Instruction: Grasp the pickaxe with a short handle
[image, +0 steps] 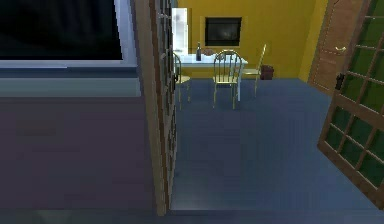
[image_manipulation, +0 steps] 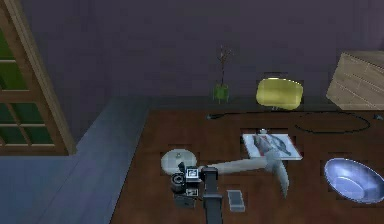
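Note:
A grey pickaxe (image_manipulation: 262, 164) with a short pale handle is held above the brown table (image_manipulation: 160, 130) in the arm side view, its head toward the right. The dark arm (image_manipulation: 211, 205) rises from the bottom edge. My gripper (image_manipulation: 181, 182) sits at the handle's left end, beside the white marked squares. The gripper holds the pickaxe there, lifted above the tabletop.
On the table lie a round white disc (image_manipulation: 178, 158), a magazine (image_manipulation: 272, 146), a metal bowl (image_manipulation: 352, 180) and a small grey slab (image_manipulation: 236, 199). Behind stand a plant (image_manipulation: 221, 85), a yellow seat (image_manipulation: 278, 92) and a wooden box (image_manipulation: 362, 80). Ahead, a doorframe (image: 160, 100) opens onto chairs (image: 227, 72).

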